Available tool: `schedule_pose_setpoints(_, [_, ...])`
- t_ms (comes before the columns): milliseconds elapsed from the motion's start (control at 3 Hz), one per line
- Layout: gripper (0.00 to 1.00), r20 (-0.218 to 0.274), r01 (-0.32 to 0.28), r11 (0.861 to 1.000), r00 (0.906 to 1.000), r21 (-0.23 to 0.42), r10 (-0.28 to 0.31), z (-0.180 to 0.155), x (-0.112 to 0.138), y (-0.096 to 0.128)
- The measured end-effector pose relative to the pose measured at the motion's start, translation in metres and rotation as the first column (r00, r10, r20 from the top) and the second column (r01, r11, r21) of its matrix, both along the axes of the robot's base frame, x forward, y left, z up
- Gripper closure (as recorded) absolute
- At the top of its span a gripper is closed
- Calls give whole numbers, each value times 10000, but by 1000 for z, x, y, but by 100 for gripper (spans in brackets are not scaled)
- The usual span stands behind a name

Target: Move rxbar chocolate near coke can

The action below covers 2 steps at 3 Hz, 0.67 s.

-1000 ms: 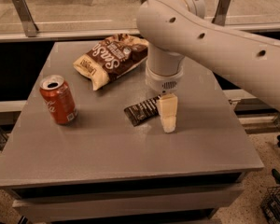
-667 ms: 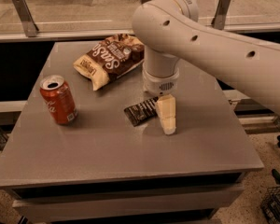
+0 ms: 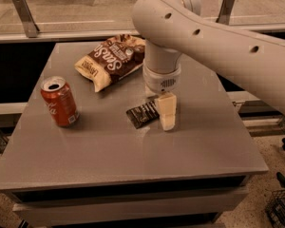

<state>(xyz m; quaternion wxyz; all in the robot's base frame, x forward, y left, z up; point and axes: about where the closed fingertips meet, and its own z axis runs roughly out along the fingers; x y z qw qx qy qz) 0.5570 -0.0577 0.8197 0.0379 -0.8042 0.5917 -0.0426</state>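
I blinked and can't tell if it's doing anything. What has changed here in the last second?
Only the arm moved. Its big upper part swung toward the side where the can stands, and the end effector edged slightly that way, low at the end of the bar away from the can. It does not have hold of the bar yet. The bar, can and chip bag lie where they were.
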Motion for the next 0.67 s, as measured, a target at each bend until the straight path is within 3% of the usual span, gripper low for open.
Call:
schedule_pose_setpoints(333, [90, 1, 1, 10000, 10000, 1, -1, 9, 0, 0])
schedule_pose_setpoints(667, [100, 3, 1, 10000, 10000, 3, -1, 13, 0, 0])
